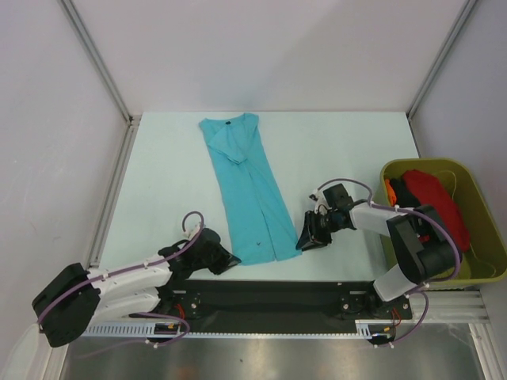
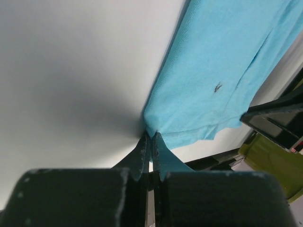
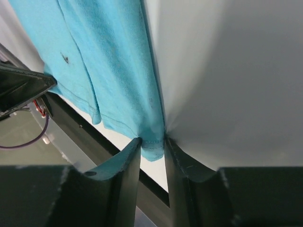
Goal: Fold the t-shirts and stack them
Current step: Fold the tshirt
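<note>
White tabletop holds your turquoise t-shirt, a long strip running from upper centre to lower centre. Your left gripper is clamped on the lower-left hem corner and your right gripper is closing on the lower-right. The collar lies straight up-frame, so that is likely your fold direction.

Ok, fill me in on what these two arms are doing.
Both arms are working on the turquoise t-shirt, which lies folded into a long strip on the table. The left gripper pinches a near corner of its hem and the right gripper is closing on the other. A red shirt and an orange shirt sit in the green tub.
</note>
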{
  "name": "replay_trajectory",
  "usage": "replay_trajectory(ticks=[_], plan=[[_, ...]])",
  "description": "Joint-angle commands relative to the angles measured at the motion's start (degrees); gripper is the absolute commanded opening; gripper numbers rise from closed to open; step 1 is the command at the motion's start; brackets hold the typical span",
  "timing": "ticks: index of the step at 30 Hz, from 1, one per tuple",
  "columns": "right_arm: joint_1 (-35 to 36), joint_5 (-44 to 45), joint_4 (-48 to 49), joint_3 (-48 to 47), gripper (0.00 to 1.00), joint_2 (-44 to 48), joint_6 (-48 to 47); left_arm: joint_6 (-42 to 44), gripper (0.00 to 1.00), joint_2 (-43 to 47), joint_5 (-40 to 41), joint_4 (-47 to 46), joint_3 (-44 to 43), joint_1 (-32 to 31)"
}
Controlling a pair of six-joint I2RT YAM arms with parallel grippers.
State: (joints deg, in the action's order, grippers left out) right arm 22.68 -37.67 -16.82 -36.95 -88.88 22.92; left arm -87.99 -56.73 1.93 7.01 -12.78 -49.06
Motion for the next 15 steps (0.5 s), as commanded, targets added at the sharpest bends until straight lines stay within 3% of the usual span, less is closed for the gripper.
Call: replay_trajectory(ticks=[1,4,9,15], plan=[[1.3,4.5,0.9,1.4,0.23,-2.4,-1.6,2.3,0.00,-0.6,1.8,5.7,1.3,0.1],[2.8,4.3,4.1,4.2,0.00,-1.5,0.4,3.3,0.00,0.3,1.8,8.3,1.1,0.1],[7.6,5.5,8.8,10.2,0.00,3.7,8.2,2.7,0.00,5.4,3.1,15.4,1.1,-1.7],[13.7,9.4,8.9,15.1,0.00,16.4,17.0,-1.0,0.00,18.2,2.9,21.9,4.3,-3.0]])
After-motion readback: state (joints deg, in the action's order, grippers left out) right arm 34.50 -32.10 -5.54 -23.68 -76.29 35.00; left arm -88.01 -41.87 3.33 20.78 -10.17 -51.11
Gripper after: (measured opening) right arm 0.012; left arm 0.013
